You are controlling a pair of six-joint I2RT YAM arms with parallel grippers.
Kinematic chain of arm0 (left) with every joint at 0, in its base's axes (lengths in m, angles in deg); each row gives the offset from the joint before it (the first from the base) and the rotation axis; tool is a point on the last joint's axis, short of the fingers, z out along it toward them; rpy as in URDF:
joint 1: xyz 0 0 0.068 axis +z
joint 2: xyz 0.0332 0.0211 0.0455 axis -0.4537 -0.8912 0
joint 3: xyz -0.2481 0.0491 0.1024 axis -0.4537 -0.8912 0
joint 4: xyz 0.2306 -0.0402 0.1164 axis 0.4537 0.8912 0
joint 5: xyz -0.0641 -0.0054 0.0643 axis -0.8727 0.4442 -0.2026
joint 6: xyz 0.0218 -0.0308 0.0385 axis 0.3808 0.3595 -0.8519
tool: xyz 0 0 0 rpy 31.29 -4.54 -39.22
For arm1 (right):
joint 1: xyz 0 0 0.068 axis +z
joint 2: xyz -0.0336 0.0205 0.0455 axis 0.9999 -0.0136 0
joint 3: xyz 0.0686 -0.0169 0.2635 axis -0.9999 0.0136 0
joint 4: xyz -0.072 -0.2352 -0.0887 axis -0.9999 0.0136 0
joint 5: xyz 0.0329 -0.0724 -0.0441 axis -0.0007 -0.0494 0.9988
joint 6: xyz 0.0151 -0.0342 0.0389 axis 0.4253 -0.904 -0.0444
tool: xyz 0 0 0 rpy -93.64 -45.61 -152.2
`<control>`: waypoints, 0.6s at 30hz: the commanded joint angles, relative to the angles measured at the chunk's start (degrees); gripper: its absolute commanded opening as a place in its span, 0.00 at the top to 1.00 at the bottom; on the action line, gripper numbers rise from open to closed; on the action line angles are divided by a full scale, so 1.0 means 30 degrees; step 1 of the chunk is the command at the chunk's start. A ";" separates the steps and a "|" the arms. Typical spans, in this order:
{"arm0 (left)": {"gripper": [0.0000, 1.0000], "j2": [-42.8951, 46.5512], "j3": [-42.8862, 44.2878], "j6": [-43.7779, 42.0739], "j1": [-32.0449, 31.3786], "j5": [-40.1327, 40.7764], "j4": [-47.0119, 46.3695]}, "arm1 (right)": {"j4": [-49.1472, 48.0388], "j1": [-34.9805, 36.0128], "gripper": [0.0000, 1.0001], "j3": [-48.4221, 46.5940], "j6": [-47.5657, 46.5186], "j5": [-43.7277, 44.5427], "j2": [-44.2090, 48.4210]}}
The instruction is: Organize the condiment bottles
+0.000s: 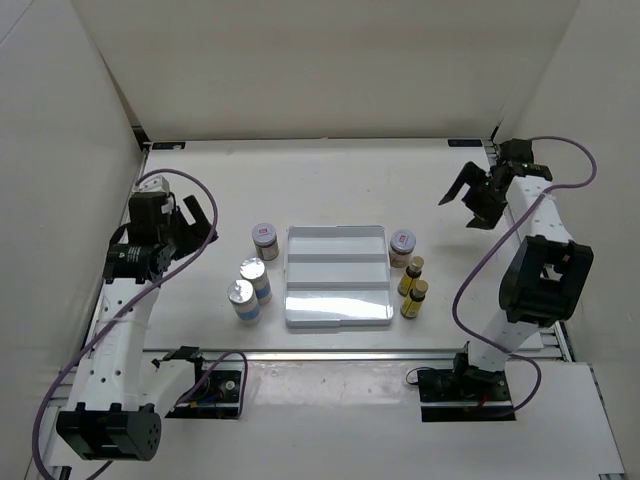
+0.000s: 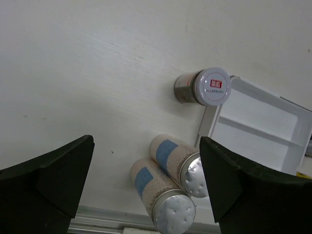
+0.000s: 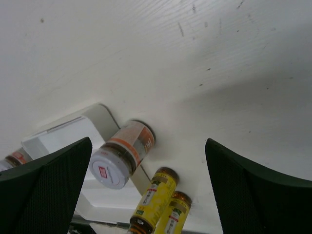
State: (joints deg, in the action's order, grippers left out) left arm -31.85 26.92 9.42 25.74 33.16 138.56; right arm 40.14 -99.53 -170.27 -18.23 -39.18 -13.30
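All the condiment bottles stand upright on the table around a white ridged tray. Left of it are a brownish jar with a red-marked white lid and two silver-topped white-and-blue cylinders. Right of it are a second jar and two slim yellow gold-capped bottles. My left gripper hangs open, raised at the far left. My right gripper is open too, high at the back right. Neither holds anything.
White walls enclose the table on three sides. A metal rail runs along the near edge, with the arm bases and cables in front of it. The tray's ridged compartments hold nothing.
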 commanded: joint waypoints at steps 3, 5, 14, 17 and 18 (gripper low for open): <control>0.00 0.0061 -0.1581 0.3355 0.0031 -0.3162 0.0715 | 0.1921 0.1324 0.00 -0.1299 -0.2392 -0.1088 0.2044; 0.00 -0.0200 -0.2340 0.4237 0.0031 -0.3372 0.0715 | 0.3325 0.2460 0.00 -0.2411 -0.5076 -0.0574 0.2047; 0.00 -0.1783 -0.1703 0.5590 0.0031 -0.2178 0.0715 | 0.4386 0.4490 0.00 -0.1186 -0.0492 0.9522 0.3687; 0.00 -0.2427 -0.1466 0.5270 0.0031 -0.1968 0.0541 | 0.3539 0.4985 0.00 -0.1445 -0.3418 0.4305 0.3106; 0.00 -0.2603 -0.1466 0.5006 0.0031 -0.1764 0.0540 | 0.3539 0.5423 0.00 -0.1709 -0.3859 0.3743 0.2898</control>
State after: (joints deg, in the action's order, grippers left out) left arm -39.13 20.32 25.18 25.74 25.93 140.87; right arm 50.31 -85.71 -174.56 -27.21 -20.91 -3.44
